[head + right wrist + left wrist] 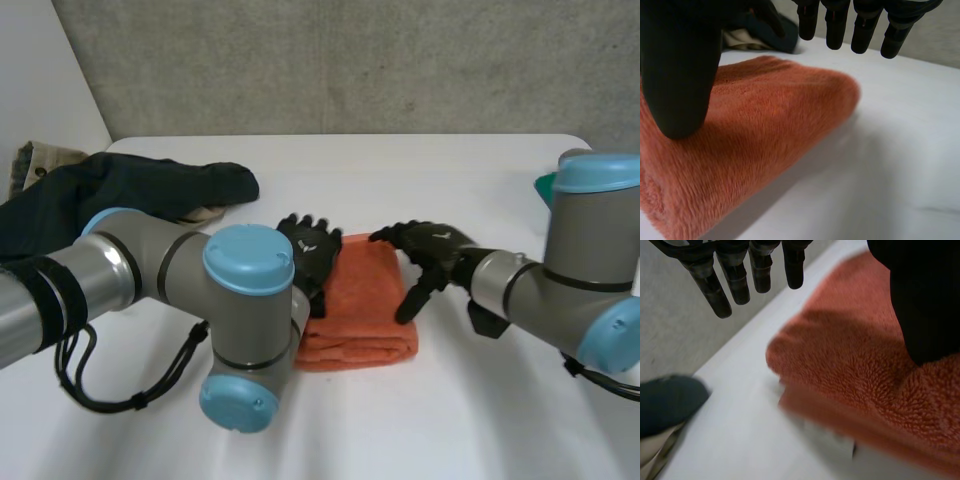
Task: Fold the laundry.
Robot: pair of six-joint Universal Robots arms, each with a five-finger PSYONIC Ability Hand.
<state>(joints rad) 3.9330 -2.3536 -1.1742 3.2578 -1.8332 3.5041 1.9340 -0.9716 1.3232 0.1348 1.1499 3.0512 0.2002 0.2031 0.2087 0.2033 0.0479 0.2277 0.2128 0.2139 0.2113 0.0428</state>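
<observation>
Grey arms (130, 265), light-blue caps (247, 258), black hands (312, 250) (435, 246)

folded orange towel (362, 300) flat mid-table, dark garment (120, 190) heaped at the far-left edge

The folded towel (365, 300) lies mid-surface (420, 170). The left robot hand (312, 250) sits at its left edge and the right robot hand (428, 250) at its right edge, each thumb on it. A clothes heap (130, 190) lies far left, behind the left arm.
</observation>
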